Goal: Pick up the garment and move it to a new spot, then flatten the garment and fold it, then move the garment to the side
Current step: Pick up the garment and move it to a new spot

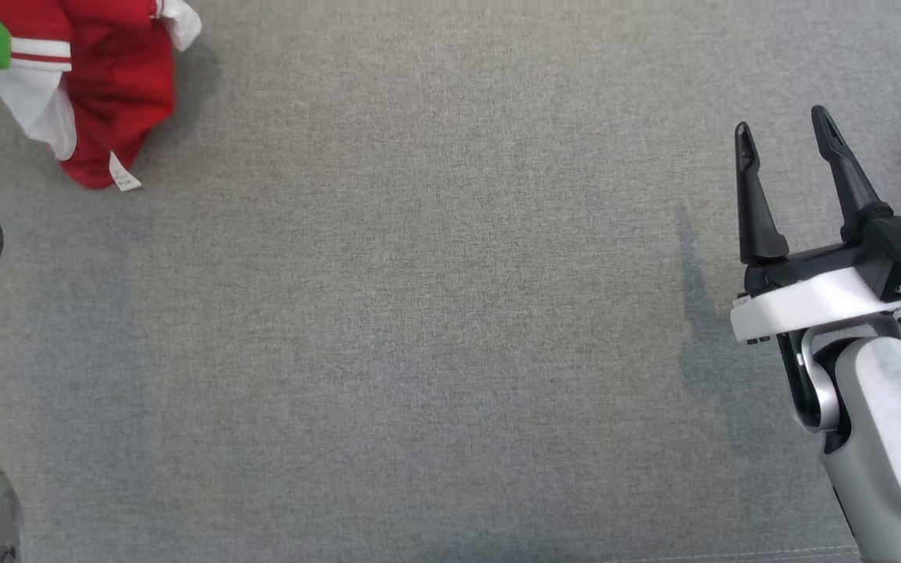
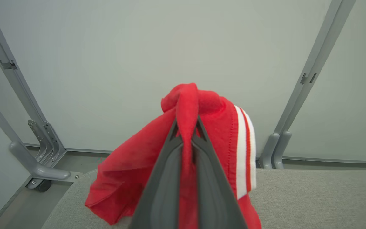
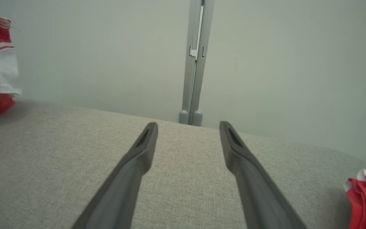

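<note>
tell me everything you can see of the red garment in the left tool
The garment is soft red fabric with white panels, red-and-white striped trim and a small white label. It hangs bunched, a fold pinched in the shut left tool, over the far left of the grey cloth surface; whether it touches that is unclear.

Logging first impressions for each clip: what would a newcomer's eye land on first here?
The red and white garment, bunched and pinched in the left gripper at the head view's upper left. Then the right gripper, open and empty over the grey table at the right, with more red cloth at the table's right edge.
</note>
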{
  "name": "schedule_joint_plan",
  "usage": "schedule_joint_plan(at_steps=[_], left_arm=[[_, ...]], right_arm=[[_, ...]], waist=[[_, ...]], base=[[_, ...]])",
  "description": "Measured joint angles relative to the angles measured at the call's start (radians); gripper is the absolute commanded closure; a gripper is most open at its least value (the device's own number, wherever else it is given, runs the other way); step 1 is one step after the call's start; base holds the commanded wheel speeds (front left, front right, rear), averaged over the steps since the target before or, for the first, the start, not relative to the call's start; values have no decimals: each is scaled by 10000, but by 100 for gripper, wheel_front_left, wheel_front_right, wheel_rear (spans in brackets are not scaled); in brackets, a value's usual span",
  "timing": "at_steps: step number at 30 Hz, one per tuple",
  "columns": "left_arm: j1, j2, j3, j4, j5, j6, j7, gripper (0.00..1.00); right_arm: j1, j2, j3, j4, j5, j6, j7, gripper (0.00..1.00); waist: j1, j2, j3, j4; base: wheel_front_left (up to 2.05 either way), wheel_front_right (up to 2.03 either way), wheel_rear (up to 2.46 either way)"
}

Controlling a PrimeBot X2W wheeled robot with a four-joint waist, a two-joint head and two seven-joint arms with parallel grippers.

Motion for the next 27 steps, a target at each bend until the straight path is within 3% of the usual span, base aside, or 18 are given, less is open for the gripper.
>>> schedule_joint_plan(at_steps=[7, 15, 22, 27], left_arm=[[348, -305, -445, -479, -430, -199, -27, 100], [1456, -190, -1003, -1191, -941, -232, 378, 100], [2881, -552, -3231, -2092, -2004, -242, 1536, 100], [3444, -1106, -3963, -2750, -2901, -242, 1860, 100]], right_arm=[[440, 314, 107, 508, 272, 0, -92, 0], [1072, 552, 314, 974, 393, 0, -180, 0], [1693, 604, 546, 1300, 466, 75, -188, 0], [1839, 608, 623, 1273, 466, 94, -186, 0]], waist=[[0, 0, -987, -1], [0, 0, -2122, -143], [-1, 0, -3102, -374], [-1, 0, -3535, -626]], base=[[0, 0, 0], [0, 0, 0], [0, 0, 0], [0, 0, 0]])
